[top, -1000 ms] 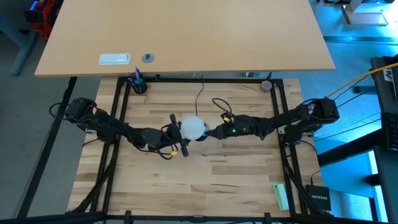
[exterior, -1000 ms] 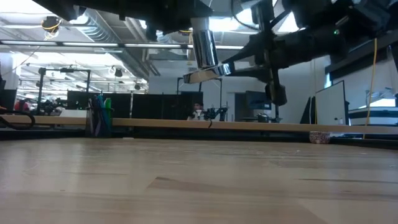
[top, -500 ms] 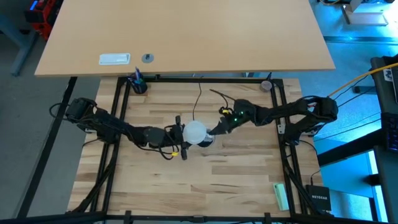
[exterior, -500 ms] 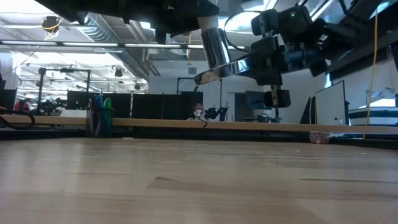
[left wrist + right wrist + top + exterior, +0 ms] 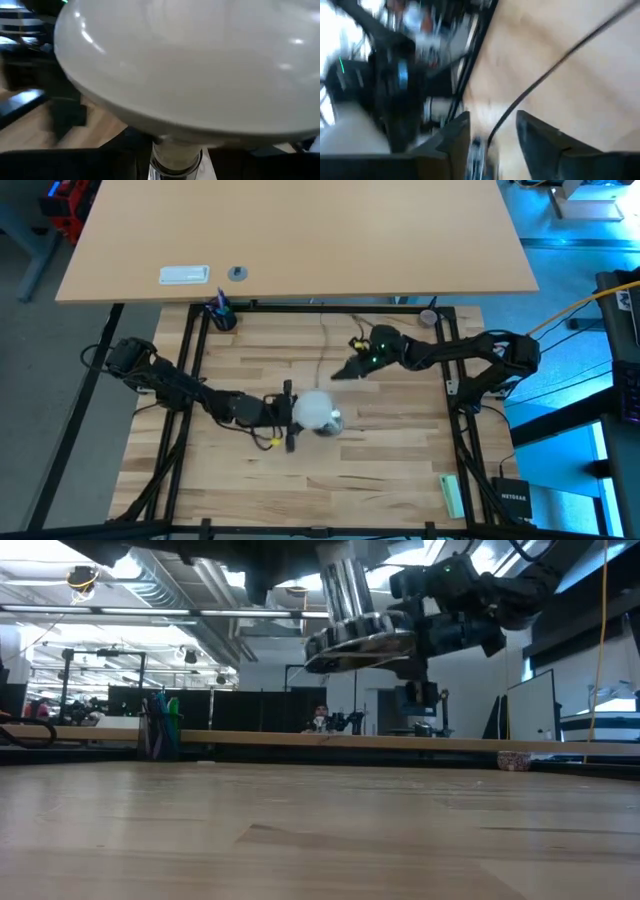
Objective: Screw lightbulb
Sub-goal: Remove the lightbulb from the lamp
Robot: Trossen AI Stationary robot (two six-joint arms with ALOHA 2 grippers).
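Holding the lightbulb (image 5: 312, 409) above the middle of the table (image 5: 380, 470), your left gripper (image 5: 287, 412) has its fingers clamped on it, and the silver socket (image 5: 331, 422) sits at the bulb's base. Your right gripper (image 5: 343, 370) hovers apart nearer the far edge, fingers parted, with the thin black cord (image 5: 540, 75) running between them.
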